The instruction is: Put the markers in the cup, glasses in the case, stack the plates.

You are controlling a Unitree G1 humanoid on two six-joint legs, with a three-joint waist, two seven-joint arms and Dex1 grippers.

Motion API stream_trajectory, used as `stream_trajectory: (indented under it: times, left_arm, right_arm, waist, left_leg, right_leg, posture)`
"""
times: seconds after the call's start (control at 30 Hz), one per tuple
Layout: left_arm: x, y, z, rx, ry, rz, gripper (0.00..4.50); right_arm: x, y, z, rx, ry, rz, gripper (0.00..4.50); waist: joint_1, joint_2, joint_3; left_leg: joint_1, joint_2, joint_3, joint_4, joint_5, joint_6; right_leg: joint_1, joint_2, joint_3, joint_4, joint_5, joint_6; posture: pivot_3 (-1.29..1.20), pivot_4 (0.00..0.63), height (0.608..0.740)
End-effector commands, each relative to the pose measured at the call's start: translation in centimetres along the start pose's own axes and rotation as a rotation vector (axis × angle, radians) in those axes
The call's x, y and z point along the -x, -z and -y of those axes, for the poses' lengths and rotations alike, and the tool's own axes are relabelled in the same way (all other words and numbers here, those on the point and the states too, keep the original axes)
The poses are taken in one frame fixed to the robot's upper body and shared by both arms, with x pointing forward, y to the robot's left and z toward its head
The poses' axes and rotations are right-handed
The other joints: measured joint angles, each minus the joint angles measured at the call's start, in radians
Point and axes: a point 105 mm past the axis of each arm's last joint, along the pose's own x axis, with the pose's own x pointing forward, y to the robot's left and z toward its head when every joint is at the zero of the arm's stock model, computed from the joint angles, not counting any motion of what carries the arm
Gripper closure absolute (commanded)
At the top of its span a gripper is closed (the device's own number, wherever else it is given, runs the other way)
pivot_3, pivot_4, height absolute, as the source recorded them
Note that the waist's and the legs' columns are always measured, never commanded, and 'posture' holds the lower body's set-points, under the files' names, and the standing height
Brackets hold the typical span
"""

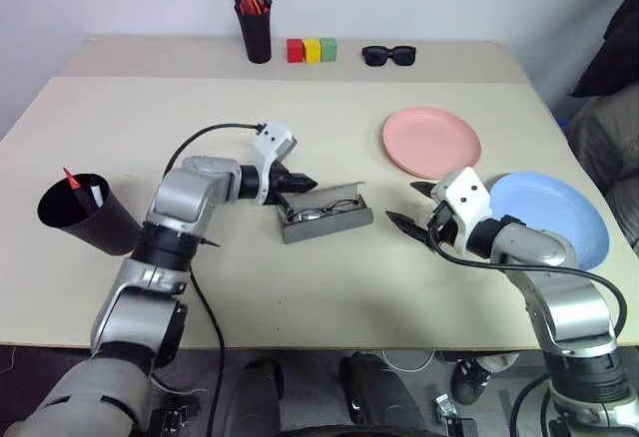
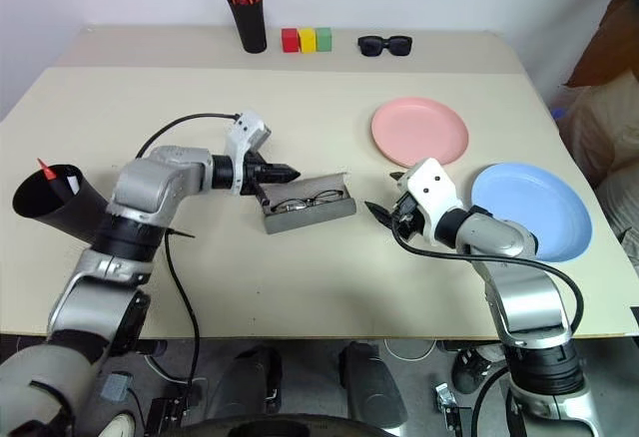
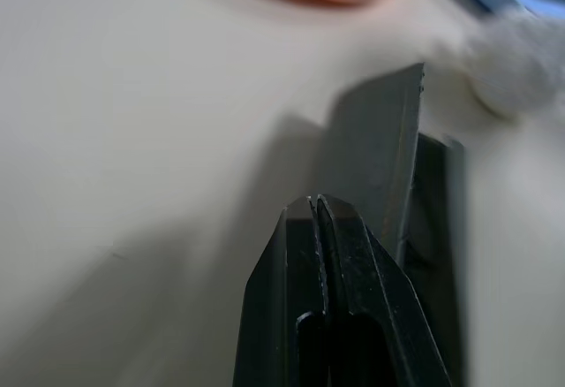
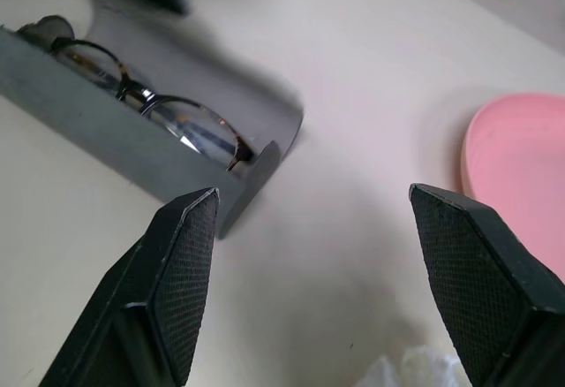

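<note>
The grey case [image 1: 329, 225] lies open in the middle of the table, lid up. The wire-rimmed glasses [image 1: 324, 208] rest inside it, as the right wrist view also shows of the glasses [image 4: 159, 104]. My left gripper [image 1: 308, 183] is shut and empty, its tip just off the lid's left end. My right gripper [image 1: 403, 204] stands open and empty to the right of the case. The pink plate [image 1: 431, 142] and the light blue plate [image 1: 559, 218] lie side by side, apart. At the far left the black cup [image 1: 85, 216] holds a red marker [image 1: 70, 178] and a white marker [image 1: 97, 196].
Along the back edge stand a narrow black pen pot [image 1: 258, 33] with orange-capped pens, three coloured blocks [image 1: 312, 51] and black sunglasses [image 1: 388, 55]. My right forearm lies over the blue plate's near left rim.
</note>
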Motion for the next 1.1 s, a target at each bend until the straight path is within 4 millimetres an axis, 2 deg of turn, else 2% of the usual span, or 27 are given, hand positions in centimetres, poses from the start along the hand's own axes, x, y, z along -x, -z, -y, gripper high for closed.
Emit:
stream_trajectory:
  times: [0.03, 0.1, 0.17, 0.23, 0.3, 0.37, 0.5, 0.63, 0.8, 0.9, 1.07, 1.1]
  left_arm:
    - [0.2, 0.4, 1.7, -0.102, 0.040, -0.041, 4.48]
    - [0.1, 1.5, 2.0, -0.146, 0.031, -0.082, 4.48]
    - [0.0, 1.6, 1.9, -0.171, 0.011, -0.078, 4.48]
    - [0.1, 0.6, 1.9, -0.189, 0.000, 0.000, 4.48]
    - [0.7, -1.7, 1.9, -0.240, -0.035, 0.175, 4.48]
    - [1.5, -2.5, 1.6, -0.231, -0.090, 0.274, 4.48]
    - [2.6, -2.0, 1.6, -0.199, -0.152, 0.348, 4.48]
    - [4.0, -1.2, 2.1, -0.162, -0.211, 0.390, 4.48]
    - [5.5, -1.1, 2.1, -0.104, -0.278, 0.458, 4.48]
    - [6.0, -0.7, 2.3, -0.089, -0.307, 0.467, 4.50]
    - [6.1, -0.3, 2.6, -0.063, -0.333, 0.482, 4.50]
    - [6.1, -0.3, 2.7, -0.055, -0.332, 0.490, 4.50]
  right_arm:
    - [-0.1, -1.0, 0.6, 0.034, 0.017, 0.037, 1.00]
    - [-0.4, -1.1, 0.9, 0.037, 0.024, 0.041, 1.00]
    - [-0.7, -1.2, 1.3, 0.051, 0.035, 0.038, 1.00]
    - [-1.4, -1.1, 2.1, 0.080, 0.068, 0.017, 1.00]
    - [-2.5, -1.1, 3.4, 0.103, 0.114, -0.009, 1.00]
    - [-3.6, -1.0, 4.8, 0.169, 0.165, -0.051, 1.00]
    - [-5.5, -0.1, 7.0, 0.324, 0.233, -0.144, 1.00]
    - [-7.1, 1.5, 7.7, 0.508, 0.189, -0.233, 1.00]
    - [-8.0, 2.5, 9.1, 0.589, 0.216, -0.278, 1.00]
    - [-8.2, 2.9, 9.7, 0.627, 0.234, -0.301, 1.91]
    - [-8.5, 3.0, 9.6, 0.679, 0.236, -0.301, 4.46]
    - [-8.5, 3.1, 9.4, 0.683, 0.233, -0.299, 4.46]
  waist:
    - [0.000, 0.000, 0.000]
    - [0.001, 0.000, 0.000]
    - [0.001, 0.001, 0.000]
    - [0.001, 0.001, 0.000]
    - [0.001, 0.001, 0.000]
    - [0.001, 0.000, 0.000]
    - [-0.004, 0.001, -0.001]
    - [0.000, 0.001, 0.000]
    - [-0.001, 0.001, 0.000]
    - [-0.003, 0.001, 0.000]
    - [-0.003, 0.001, 0.000]
    - [-0.003, 0.001, 0.000]
  left_leg:
    - [0.000, 0.000, 0.000, 0.000, 0.000, 0.000]
    - [0.000, 0.000, 0.000, 0.000, 0.000, 0.000]
    - [0.000, 0.000, 0.000, 0.001, 0.000, 0.000]
    - [0.001, 0.000, 0.000, 0.001, 0.000, 0.000]
    - [0.001, 0.000, 0.000, 0.001, 0.000, 0.000]
    - [0.001, 0.000, 0.001, 0.001, 0.000, 0.000]
    - [0.001, 0.000, 0.002, 0.001, 0.000, 0.000]
    - [0.001, 0.000, 0.003, 0.000, 0.000, 0.000]
    - [0.001, 0.000, 0.004, 0.001, 0.000, 0.000]
    - [0.002, 0.000, 0.004, 0.001, 0.000, 0.000]
    - [0.002, 0.000, 0.004, 0.001, 0.000, 0.000]
    - [0.002, 0.000, 0.004, 0.001, 0.000, 0.000]
  right_leg:
    - [0.000, 0.000, 0.000, 0.000, 0.000, 0.000]
    - [0.000, 0.000, 0.000, 0.000, 0.000, 0.000]
    - [0.001, 0.000, 0.000, 0.000, 0.000, 0.000]
    - [0.001, 0.000, 0.000, 0.000, 0.000, 0.000]
    - [0.001, 0.000, 0.000, 0.000, 0.000, 0.000]
    - [0.001, -0.001, 0.001, 0.000, 0.000, 0.000]
    - [0.000, 0.000, 0.002, 0.001, 0.000, 0.000]
    - [0.000, -0.001, 0.002, 0.001, 0.000, 0.000]
    - [0.000, -0.002, 0.003, 0.001, 0.000, 0.000]
    - [0.000, -0.002, 0.004, 0.001, 0.001, 0.001]
    - [0.000, -0.002, 0.004, 0.001, 0.001, 0.001]
    - [0.000, -0.002, 0.004, 0.001, 0.001, 0.001]
  posture:
    - [0.00, 0.150, 0.740]
    - [0.00, 0.150, 0.740]
    - [0.00, 0.150, 0.740]
    - [0.00, 0.150, 0.740]
    - [0.00, 0.150, 0.740]
    - [0.00, 0.150, 0.740]
    - [0.00, 0.150, 0.740]
    - [0.00, 0.150, 0.740]
    - [0.00, 0.150, 0.740]
    - [0.00, 0.150, 0.740]
    - [0.00, 0.150, 0.740]
    - [0.00, 0.150, 0.740]
